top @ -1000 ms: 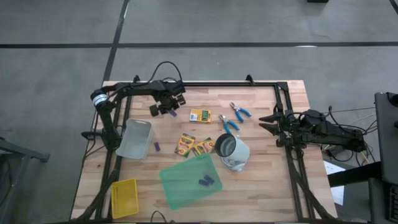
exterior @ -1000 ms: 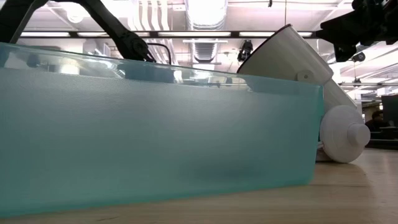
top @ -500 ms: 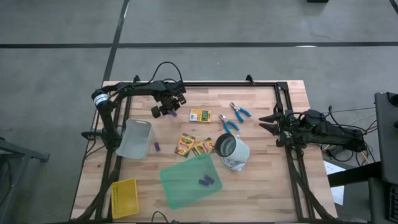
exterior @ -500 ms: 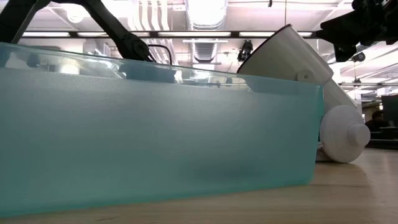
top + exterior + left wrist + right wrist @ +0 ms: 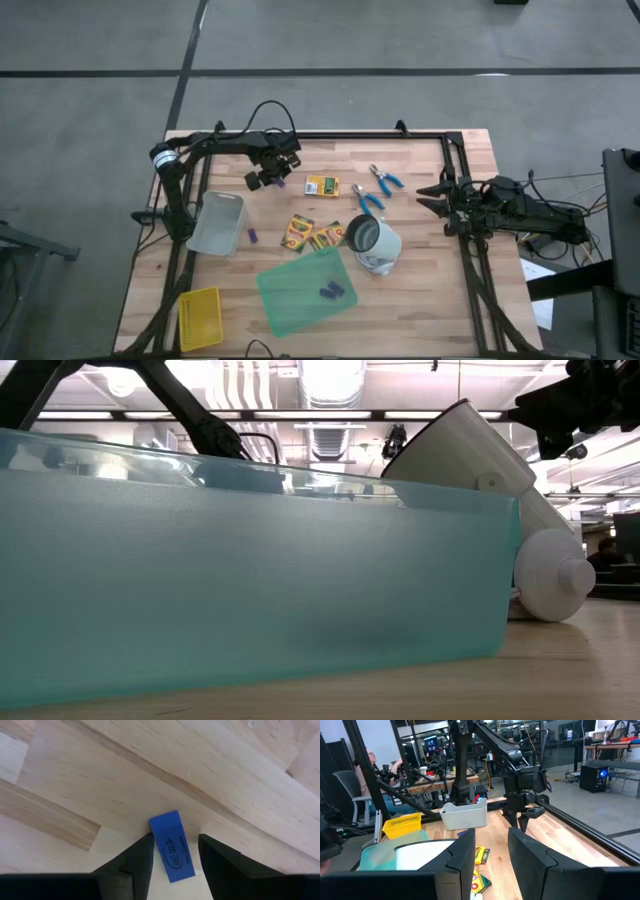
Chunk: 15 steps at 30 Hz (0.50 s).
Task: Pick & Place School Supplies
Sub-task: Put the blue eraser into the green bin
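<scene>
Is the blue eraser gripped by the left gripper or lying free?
Cannot tell: the blue eraser sits between the left gripper's open fingers, gaps visible.

Bare wood is left along the far edge of the table [image 5: 430, 150], where only the left gripper [image 5: 266, 177] is found, over a blue oblong piece [image 5: 172, 846] flanked closely by its two fingers [image 5: 137, 860]. The table's middle is crowded: crayon boxes [image 5: 308, 233], two blue-handled tools [image 5: 376, 190] and a tipped white container [image 5: 374, 243] are set close together. The near side is taken up by a green bin [image 5: 300, 290] and a yellow basket [image 5: 199, 318]. The left edge is blocked by a clear bin [image 5: 217, 222]. The right strip is kept open, with the right gripper [image 5: 428, 196] at its edge.
</scene>
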Each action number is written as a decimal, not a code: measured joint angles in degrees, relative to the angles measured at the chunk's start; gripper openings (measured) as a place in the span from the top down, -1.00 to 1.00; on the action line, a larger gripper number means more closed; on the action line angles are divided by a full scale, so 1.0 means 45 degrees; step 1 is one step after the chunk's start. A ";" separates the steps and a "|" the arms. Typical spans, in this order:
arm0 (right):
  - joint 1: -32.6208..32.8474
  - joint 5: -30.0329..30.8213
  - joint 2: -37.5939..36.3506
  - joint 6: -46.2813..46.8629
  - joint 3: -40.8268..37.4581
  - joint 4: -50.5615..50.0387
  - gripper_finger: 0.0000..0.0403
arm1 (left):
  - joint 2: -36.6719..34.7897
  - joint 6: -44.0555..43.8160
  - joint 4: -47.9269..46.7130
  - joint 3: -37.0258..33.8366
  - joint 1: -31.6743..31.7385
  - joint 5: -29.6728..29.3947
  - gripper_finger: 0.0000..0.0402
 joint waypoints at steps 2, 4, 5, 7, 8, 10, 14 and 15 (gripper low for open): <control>-0.0001 -0.0003 0.0000 0.0000 0.0000 0.0002 0.44 | 0.0010 -0.0003 -0.0004 -0.0004 -0.0040 -0.0104 0.22; -0.0003 -0.0002 -0.0004 0.0000 0.0000 0.0003 0.44 | 0.0010 -0.0001 -0.0031 -0.0005 -0.0077 -0.0175 0.27; 0.0001 -0.0003 0.0000 0.0000 0.0000 0.0004 0.44 | 0.0015 -0.0008 -0.0044 -0.0010 -0.0078 -0.0188 0.30; 0.0001 -0.0003 0.0000 0.0000 0.0000 -0.0001 0.44 | 0.0019 -0.0076 -0.0080 -0.0015 -0.0083 -0.0193 0.38; -0.0003 -0.0003 0.0000 0.0000 0.0000 -0.0001 0.44 | 0.0019 -0.0121 -0.0099 -0.0016 -0.0083 -0.0193 0.42; -0.0003 -0.0001 0.0000 0.0000 0.0000 -0.0001 0.44 | 0.0019 -0.0165 -0.0126 -0.0020 -0.0093 -0.0202 0.51; 0.0001 0.0001 0.0000 0.0000 0.0000 0.0002 0.44 | 0.0024 -0.0152 -0.0121 -0.0024 -0.0093 -0.0212 0.64; 0.0001 -0.0003 0.0000 0.0000 0.0000 0.0000 0.44 | 0.0024 -0.0151 -0.0121 -0.0024 -0.0093 -0.0217 0.66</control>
